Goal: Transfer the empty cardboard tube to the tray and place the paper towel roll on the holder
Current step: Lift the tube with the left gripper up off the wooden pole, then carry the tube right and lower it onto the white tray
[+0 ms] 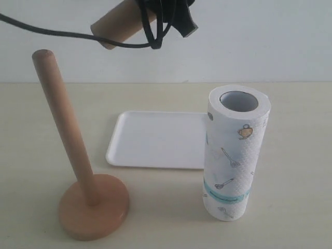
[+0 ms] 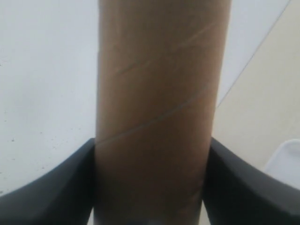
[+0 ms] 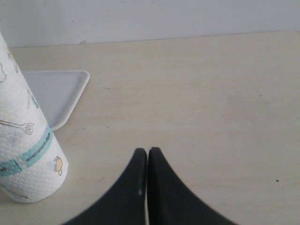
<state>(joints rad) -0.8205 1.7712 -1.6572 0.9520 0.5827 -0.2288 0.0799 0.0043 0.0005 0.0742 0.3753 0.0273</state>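
The brown cardboard tube [image 1: 118, 24] hangs high in the air at the top of the exterior view, tilted, above the tray's far side. My left gripper [image 2: 151, 187] is shut on the tube [image 2: 159, 103], one black finger on each side. The wooden holder [image 1: 78, 171] stands bare at the front left, post upright on its disc base. The white tray [image 1: 155, 139] lies flat in the middle. The paper towel roll [image 1: 234, 155] stands upright at the tray's right end. My right gripper [image 3: 148, 152] hovers over bare table beside the roll [image 3: 23, 150], shut and holding nothing.
Black cables [image 1: 78, 35] trail from the left arm across the top left of the exterior view. A pale wall [image 1: 259, 41] closes the back of the table. A corner of the tray [image 3: 61, 93] shows behind the roll in the right wrist view.
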